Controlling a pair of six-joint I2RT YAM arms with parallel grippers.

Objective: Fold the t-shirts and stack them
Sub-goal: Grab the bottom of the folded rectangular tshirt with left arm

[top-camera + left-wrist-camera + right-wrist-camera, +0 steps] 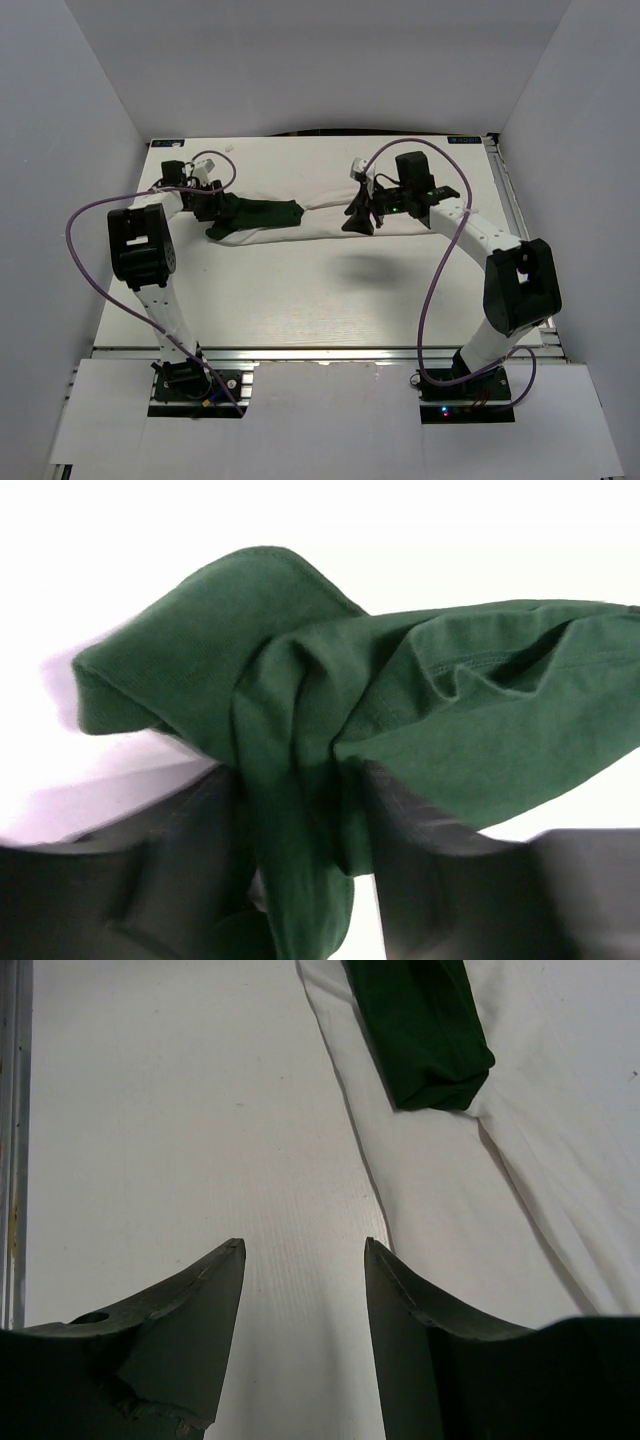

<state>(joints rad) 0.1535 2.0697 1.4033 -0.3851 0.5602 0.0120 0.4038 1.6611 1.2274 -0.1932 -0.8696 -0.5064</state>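
Left hand closes on crumpled green sleeve of t-shirt; right hand holds tapered fingers apart.

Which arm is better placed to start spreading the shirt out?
Left, probably. The left gripper is closing on the green sleeve of the t-shirt, so it can pull once shut. The right gripper is open and empty over the table beside the cloth; it needs a grasp first.

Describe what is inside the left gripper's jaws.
A bunched dark green sleeve of the t-shirt, lying between the left gripper's still-open fingers. The folds hide the cloth's end and anything beneath it.
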